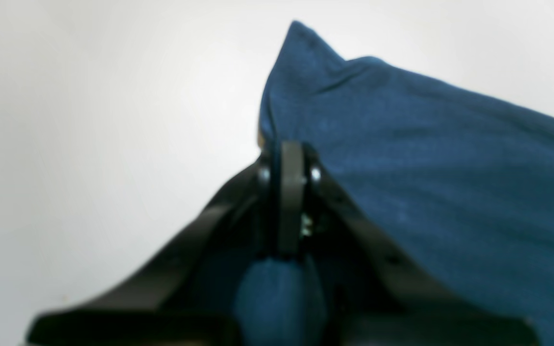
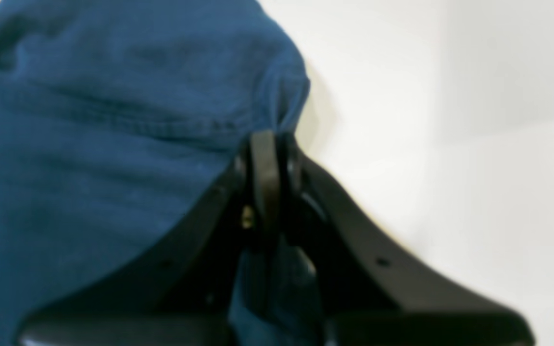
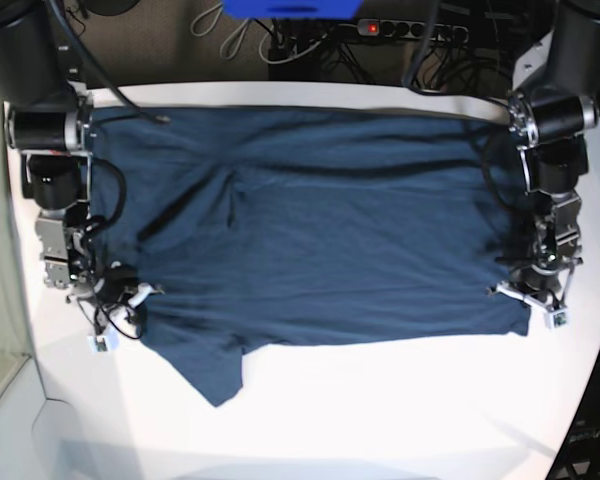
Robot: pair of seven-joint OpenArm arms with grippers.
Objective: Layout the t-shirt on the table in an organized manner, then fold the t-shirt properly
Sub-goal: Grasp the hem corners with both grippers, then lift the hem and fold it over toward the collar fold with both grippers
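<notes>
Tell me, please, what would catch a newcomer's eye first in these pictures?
The dark blue t-shirt dominates, spread wide across the white table, one sleeve pointing toward the near edge. At each side a black gripper grips its edge: the left gripper at the base view's right, the right gripper at its left, jaws shut on cloth.

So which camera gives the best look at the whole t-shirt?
The base view: the t-shirt lies spread across the table, one sleeve pointing toward the camera. The left wrist view shows only the bit the left pincer pinches; the right wrist view only a hem at the right pincer.
</notes>
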